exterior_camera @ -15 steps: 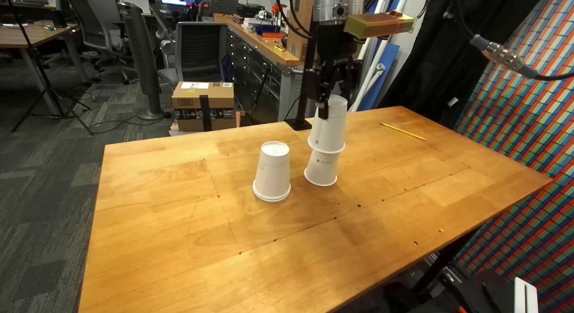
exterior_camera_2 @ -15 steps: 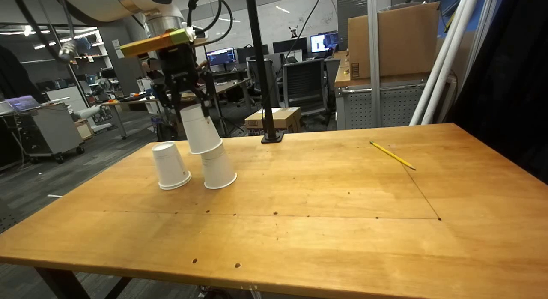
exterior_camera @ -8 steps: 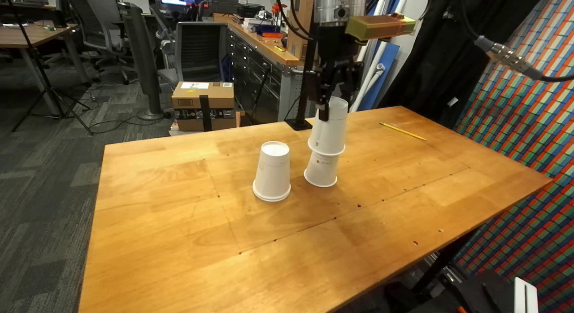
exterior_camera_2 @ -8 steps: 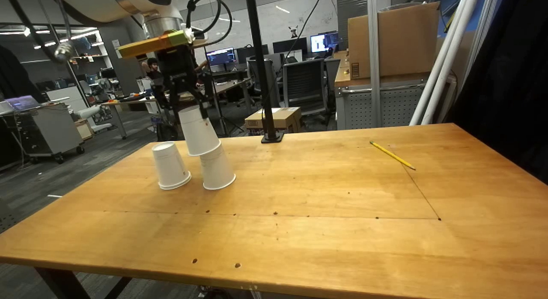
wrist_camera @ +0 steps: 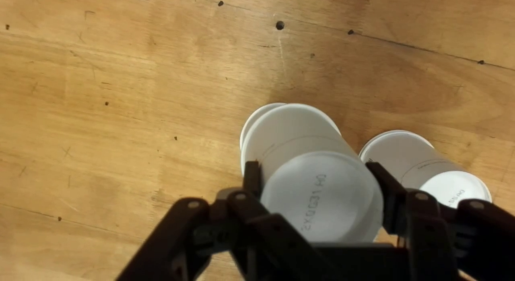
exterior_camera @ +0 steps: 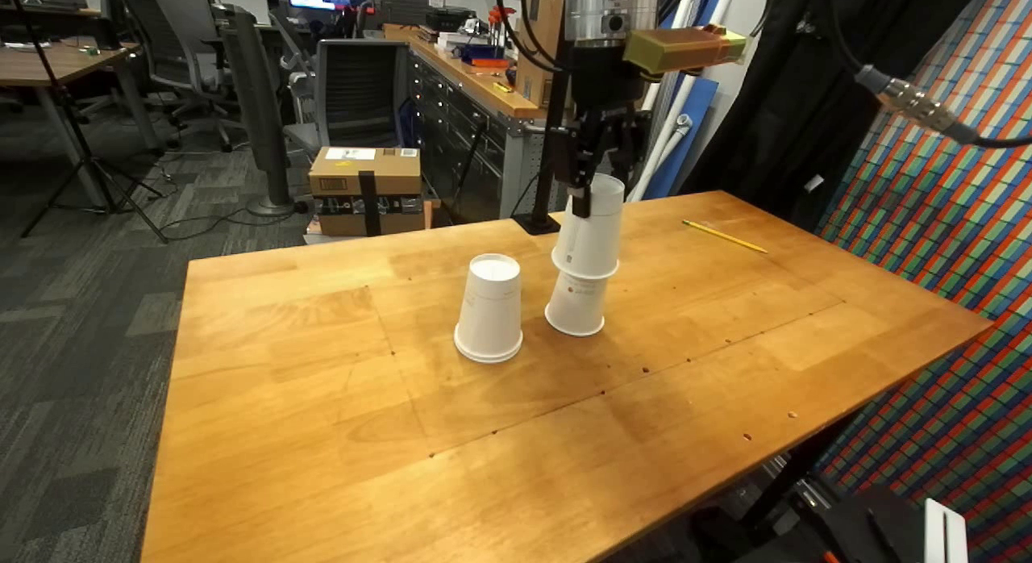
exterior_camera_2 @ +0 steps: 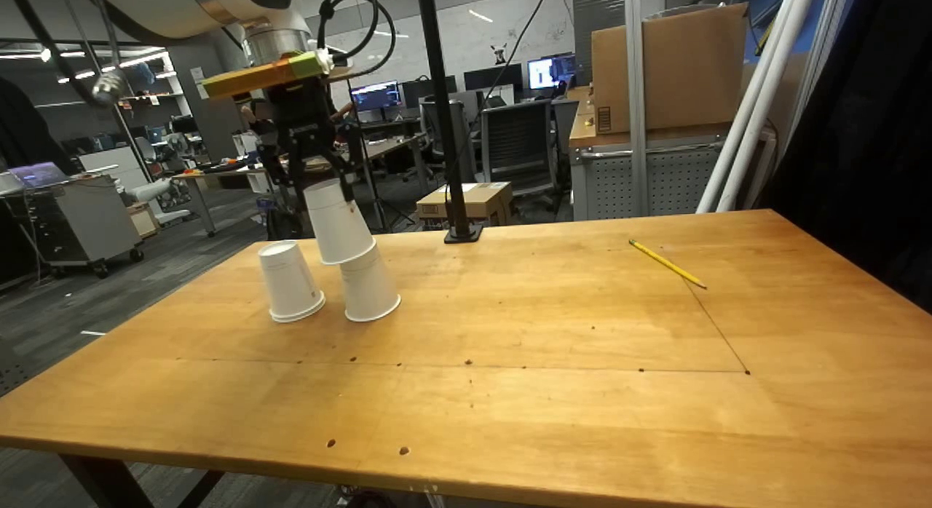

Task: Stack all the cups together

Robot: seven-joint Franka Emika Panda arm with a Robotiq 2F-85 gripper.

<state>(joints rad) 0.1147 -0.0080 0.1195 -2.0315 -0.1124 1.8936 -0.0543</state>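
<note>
Three white cups show upside down on the wooden table. My gripper (exterior_camera: 601, 193) is shut on the upper cup (exterior_camera: 591, 240), with a finger on each side near its base. In the wrist view the gripper (wrist_camera: 314, 172) flanks this cup (wrist_camera: 322, 200). The held cup's rim overlaps the top of the lower cup (exterior_camera: 576, 309), whose top is hidden; how far it sits inside I cannot tell. In an exterior view the held cup (exterior_camera_2: 338, 224) stands offset from the lower cup (exterior_camera_2: 370, 286). The lone cup (exterior_camera: 489, 309) stands beside them, with a double rim edge.
A yellow pencil (exterior_camera: 724, 235) lies on the table (exterior_camera: 339, 434), and also shows in an exterior view (exterior_camera_2: 666, 263). A black post (exterior_camera_2: 441, 108) stands at the table's back edge. Cables hang by the arm.
The gripper with the upper cup has shifted slightly down and sideways. The lower cup has slid a little along with it. The lone cup has not moved.
</note>
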